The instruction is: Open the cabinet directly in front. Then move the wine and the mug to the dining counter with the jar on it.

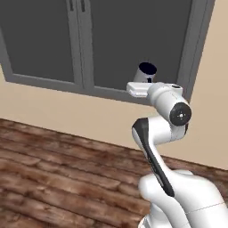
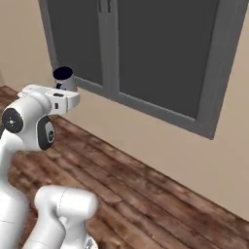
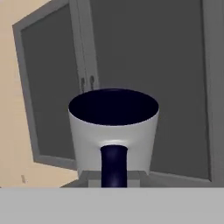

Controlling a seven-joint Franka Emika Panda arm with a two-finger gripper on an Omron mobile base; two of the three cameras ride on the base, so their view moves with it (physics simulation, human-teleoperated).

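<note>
The hand [image 3: 113,177] is clamped on the dark handle of the mug [image 3: 113,131], holding it upright in the air before a grey-framed window [image 1: 84,44], above the wooden floor [image 1: 53,169].

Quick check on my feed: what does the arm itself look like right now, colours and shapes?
Glossy white rounded arm segments, a dark strip along one link, and a dark round joint cap with small pale dots. The hand is a flat white block. No cables visible.

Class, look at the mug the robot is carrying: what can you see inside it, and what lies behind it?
The mug shows only a dark navy inside, with nothing visible in it; its bottom is hidden by the rim's angle. Behind it stands a grey-framed window with dark panes, set in a beige wall.
</note>
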